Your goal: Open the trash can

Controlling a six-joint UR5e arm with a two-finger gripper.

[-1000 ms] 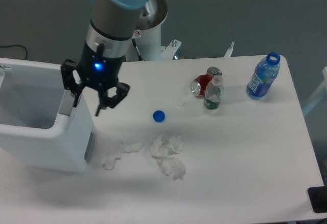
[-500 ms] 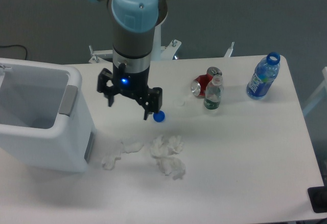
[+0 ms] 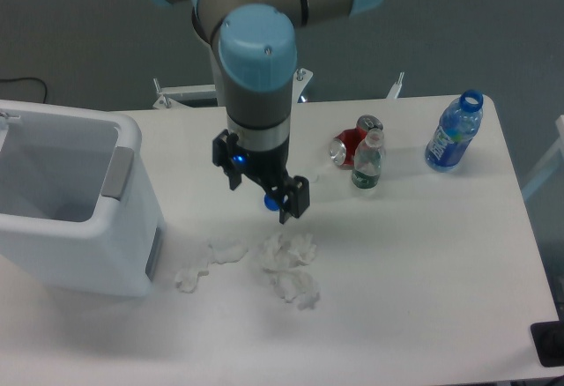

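Note:
The trash can (image 3: pixel 132 214) is a large white boxy bin at the table's left edge. A grey strip (image 3: pixel 115 172) runs along its right rim, and its hollow inside shows from above. My gripper (image 3: pixel 264 194) hangs well to the right of the bin, over the middle of the table. Its two black fingers stand apart and hold nothing. A small blue cap (image 3: pixel 270 201) shows on the table between the fingers. The gripper does not touch the bin.
Crumpled white tissues (image 3: pixel 289 264) and smaller scraps (image 3: pixel 196 271) lie just in front of the gripper. A red can (image 3: pixel 345 148), a small green bottle (image 3: pixel 367 164) and a blue bottle (image 3: pixel 454 132) stand at the back right. A black object (image 3: pixel 551 344) sits at the bottom right corner.
The arm has swung right, from the trash can's right rim to above the blue cap near the tissues. The fingers stayed apart.

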